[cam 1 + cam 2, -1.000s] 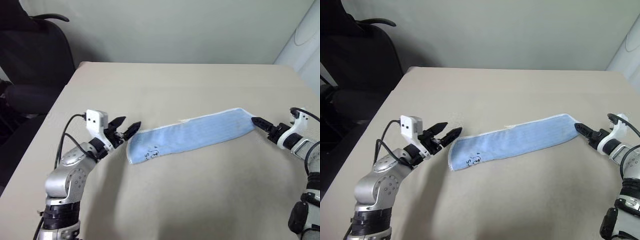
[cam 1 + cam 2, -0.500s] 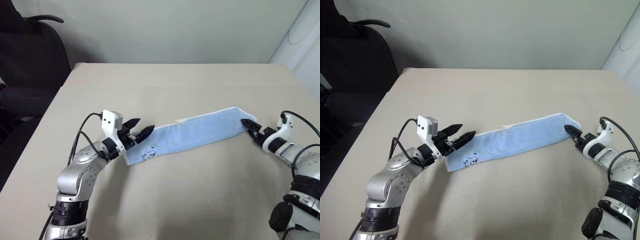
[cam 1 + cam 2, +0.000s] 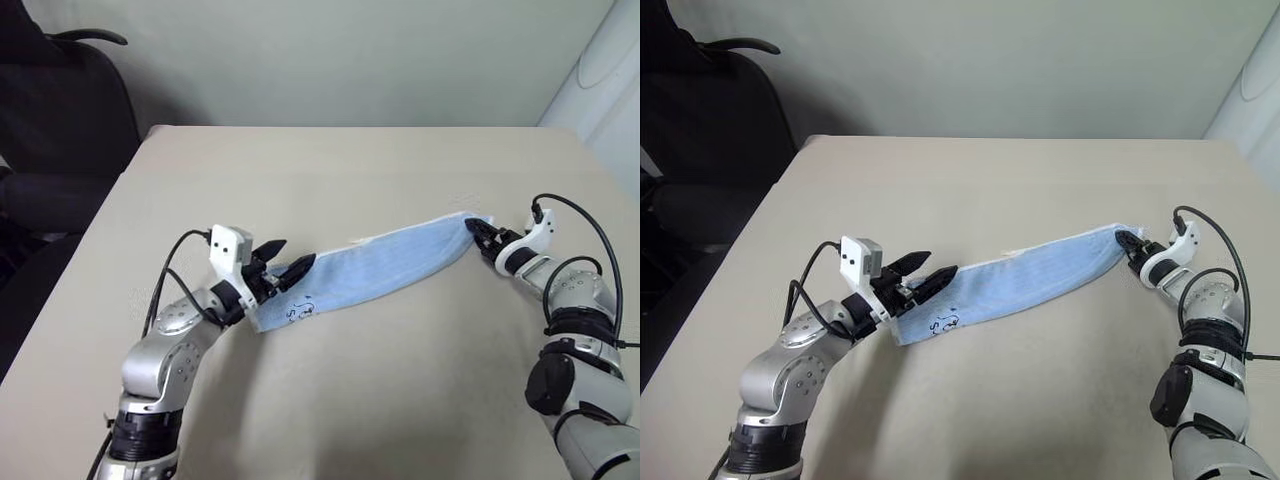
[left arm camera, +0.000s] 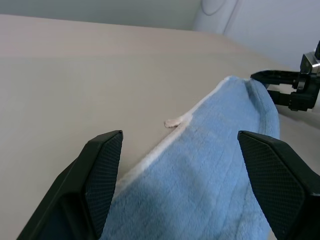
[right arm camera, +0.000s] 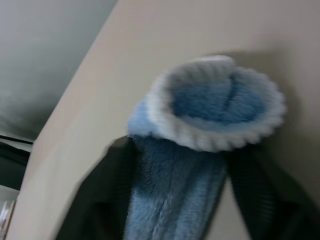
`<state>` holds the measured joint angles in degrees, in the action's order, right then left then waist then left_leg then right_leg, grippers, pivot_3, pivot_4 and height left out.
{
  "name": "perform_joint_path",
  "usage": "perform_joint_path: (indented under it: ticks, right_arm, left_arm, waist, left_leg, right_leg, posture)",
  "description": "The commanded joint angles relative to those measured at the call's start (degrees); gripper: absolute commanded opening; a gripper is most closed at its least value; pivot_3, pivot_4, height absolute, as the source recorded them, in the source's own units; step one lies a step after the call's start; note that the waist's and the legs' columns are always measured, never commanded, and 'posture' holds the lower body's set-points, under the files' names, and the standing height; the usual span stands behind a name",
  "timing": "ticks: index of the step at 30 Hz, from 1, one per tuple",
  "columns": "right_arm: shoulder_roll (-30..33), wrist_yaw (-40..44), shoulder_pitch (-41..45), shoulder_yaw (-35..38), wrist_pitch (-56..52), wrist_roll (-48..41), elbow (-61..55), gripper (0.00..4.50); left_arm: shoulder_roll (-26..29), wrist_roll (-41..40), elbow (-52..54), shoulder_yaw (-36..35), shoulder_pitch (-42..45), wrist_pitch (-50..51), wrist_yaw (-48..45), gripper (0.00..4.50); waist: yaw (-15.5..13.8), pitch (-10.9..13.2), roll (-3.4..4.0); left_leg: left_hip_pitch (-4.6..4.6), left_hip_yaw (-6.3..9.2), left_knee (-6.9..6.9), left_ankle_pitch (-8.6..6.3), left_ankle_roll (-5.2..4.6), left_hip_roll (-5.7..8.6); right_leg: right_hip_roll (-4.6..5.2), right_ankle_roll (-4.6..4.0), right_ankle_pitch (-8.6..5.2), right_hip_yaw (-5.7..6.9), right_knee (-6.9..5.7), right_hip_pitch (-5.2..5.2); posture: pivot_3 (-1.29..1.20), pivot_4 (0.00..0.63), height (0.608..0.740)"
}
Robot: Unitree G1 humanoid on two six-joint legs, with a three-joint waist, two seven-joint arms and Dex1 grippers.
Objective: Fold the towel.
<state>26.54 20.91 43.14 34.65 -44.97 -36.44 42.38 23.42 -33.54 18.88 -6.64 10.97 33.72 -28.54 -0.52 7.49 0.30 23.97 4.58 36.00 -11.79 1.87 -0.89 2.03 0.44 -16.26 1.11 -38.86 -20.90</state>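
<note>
Blue towel [image 3: 375, 270] — far end between right hand [image 3: 478, 235] fingers.

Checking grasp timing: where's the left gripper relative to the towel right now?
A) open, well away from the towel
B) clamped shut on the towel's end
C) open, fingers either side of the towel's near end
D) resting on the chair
C: in the left wrist view the left gripper stands open, its two fingers flanking the near end of the towel.
</note>
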Motion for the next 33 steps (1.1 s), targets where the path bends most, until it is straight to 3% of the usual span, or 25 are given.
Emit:
perform_joint_path:
  ticks: [1,5,12,20,26,33]
  right_arm:
    - [1.90,-1.03,-1.57,0.81,-0.10,-0.45,-3.13,1.34]
    - [2.35,-2.96,-4.04,1.41,-2.70,-1.41,-7.87,0.04]
    - [2.74,-6.32,-8.13,3.03,-5.31,-3.02,-17.15,0.04]
    - [10.56,-2.15,-10.15,1.72,-3.16,-1.93,-21.04,0.04]
    - [16.91,9.24,-9.59,-6.62,2.30,1.58,-23.86,0.04]
    - [23.35,31.04,-14.35,-23.76,14.01,7.55,-40.95,0.04]
  left_arm:
    - [-0.15,-0.51,3.49,-1.57,-0.50,-1.16,0.62,4.01]
    - [0.00,-0.59,3.25,-1.67,-0.34,-1.03,0.63,4.01]
    - [0.00,-0.07,1.77,-0.91,1.18,-1.06,-0.05,4.01]
    - [0.55,0.48,-0.35,-1.41,1.64,-2.13,-1.10,4.01]
    - [0.53,0.85,-0.76,-0.99,1.88,-2.50,-1.20,4.01]
    - [0.28,1.03,-0.82,-0.94,2.33,-2.32,-1.49,4.01]
  waist:
    - [-0.15,0.00,0.00]
    - [-1.02,-0.01,-0.02]
    - [-1.52,-0.01,-0.01]
    - [-1.44,0.02,0.03]
    - [-1.22,0.02,0.03]
    - [-1.05,0.02,0.04]
  left_leg:
    - [0.01,0.00,-0.01,0.00,0.00,0.00]
    - [0.00,0.03,0.04,-0.08,-0.18,0.03]
    - [0.03,0.10,0.03,-0.12,-0.32,0.09]
    - [0.06,0.06,0.01,0.10,0.11,0.09]
    - [0.06,0.02,-0.03,0.16,0.24,0.08]
    - [0.11,0.00,-0.01,0.15,0.30,0.07]
  right_leg:
    - [0.00,-0.01,0.00,0.00,0.00,0.00]
    - [0.02,0.00,0.00,0.01,0.01,0.09]
    - [0.06,0.00,0.00,0.01,0.01,0.08]
    - [0.06,0.01,0.00,0.01,0.04,0.06]
    - [0.03,0.05,-0.02,0.01,0.04,0.05]
    - [-0.12,0.15,-0.09,0.01,0.09,0.06]
  posture:
    - [0.00,0.150,0.740]
    - [0.00,0.150,0.740]
    - [0.00,0.150,0.740]
    - [0.00,0.150,0.740]
    - [0.00,0.150,0.740]
    - [0.00,0.150,0.740]
